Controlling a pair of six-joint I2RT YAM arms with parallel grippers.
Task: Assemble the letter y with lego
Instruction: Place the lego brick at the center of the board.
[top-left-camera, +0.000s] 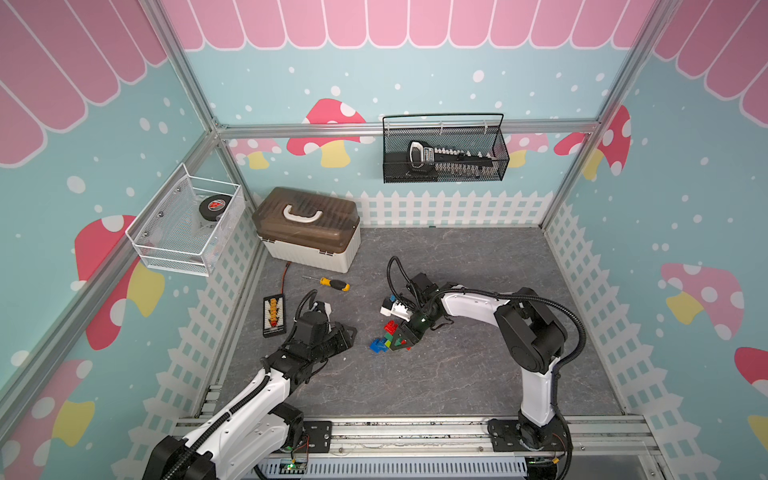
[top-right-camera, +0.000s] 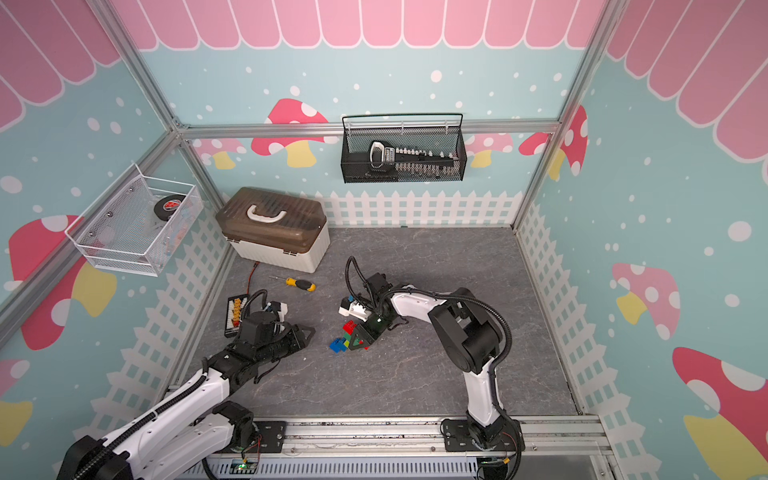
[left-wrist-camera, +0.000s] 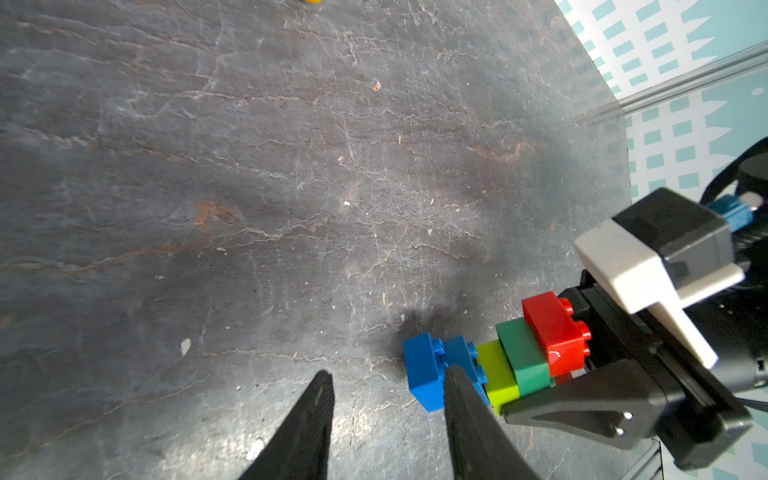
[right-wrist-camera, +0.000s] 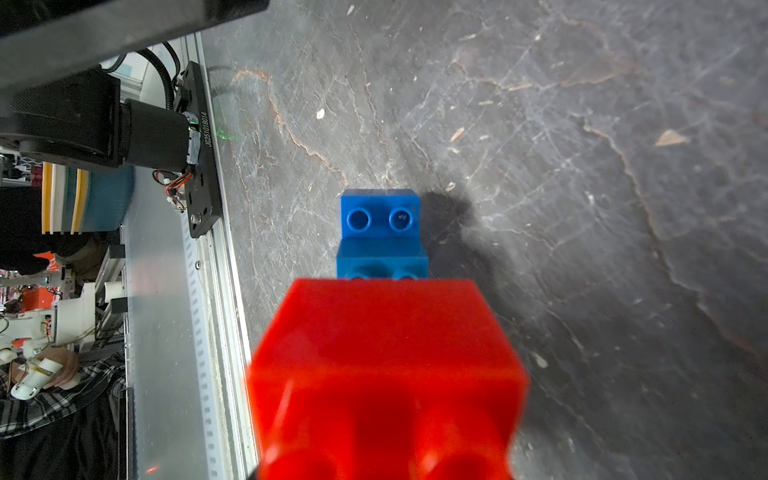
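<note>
On my grey surface (top-left-camera: 457, 374) I see a brown-lidded box (top-left-camera: 305, 228) at ten o'clock, a screwdriver (top-left-camera: 330, 284) near it, a black plug board (top-left-camera: 274, 314) at nine.

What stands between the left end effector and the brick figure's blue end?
Nothing visible: only tabletop separates the left end effector from the blue end. The right end effector grips the brick figure near its red end.

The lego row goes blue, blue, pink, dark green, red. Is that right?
Not quite. After the two blue bricks comes the lime-green brick, not a pink one. The left wrist view shows it. The dark-green brick and the red brick follow as you said.
</note>
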